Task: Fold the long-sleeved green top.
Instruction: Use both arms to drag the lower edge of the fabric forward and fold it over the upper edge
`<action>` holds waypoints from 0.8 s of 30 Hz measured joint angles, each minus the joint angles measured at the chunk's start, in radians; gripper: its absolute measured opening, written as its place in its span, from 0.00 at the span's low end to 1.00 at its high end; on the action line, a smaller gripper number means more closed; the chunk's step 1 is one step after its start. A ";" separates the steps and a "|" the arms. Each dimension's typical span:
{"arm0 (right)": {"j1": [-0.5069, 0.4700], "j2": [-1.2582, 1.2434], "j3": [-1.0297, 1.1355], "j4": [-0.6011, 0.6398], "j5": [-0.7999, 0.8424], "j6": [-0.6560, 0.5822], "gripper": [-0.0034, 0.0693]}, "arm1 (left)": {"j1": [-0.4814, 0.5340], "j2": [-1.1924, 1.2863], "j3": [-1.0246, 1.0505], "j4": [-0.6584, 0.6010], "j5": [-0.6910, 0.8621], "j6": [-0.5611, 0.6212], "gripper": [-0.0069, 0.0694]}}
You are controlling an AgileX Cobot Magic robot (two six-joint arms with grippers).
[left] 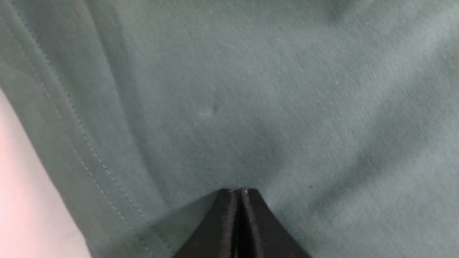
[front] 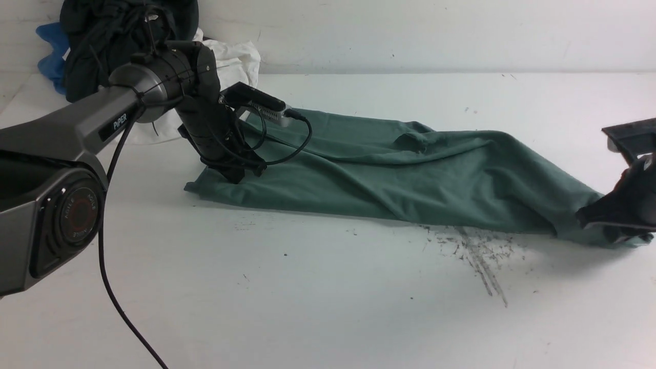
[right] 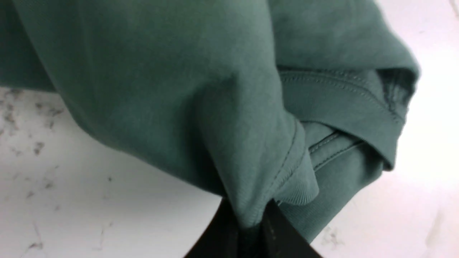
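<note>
White table (front: 328,312); edge of green long-sleeved top (front: 410,174) between right fingers (right: 283,240)

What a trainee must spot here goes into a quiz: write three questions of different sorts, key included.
1. True or false: the right gripper is shut on a bunch of the green long-sleeved top.
2. Where does the pile of other clothes lie? A) at the far left of the table, behind the left arm; B) on the green top; C) by the right gripper.
3. Fill in: the left gripper, fingers together, stands on the top's ___ end.
Key: 1 true; 2 A; 3 left.
</note>
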 joint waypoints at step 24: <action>-0.196 0.093 -0.200 0.359 0.308 -0.231 0.07 | 0.083 -0.375 0.673 0.008 0.065 -0.049 0.08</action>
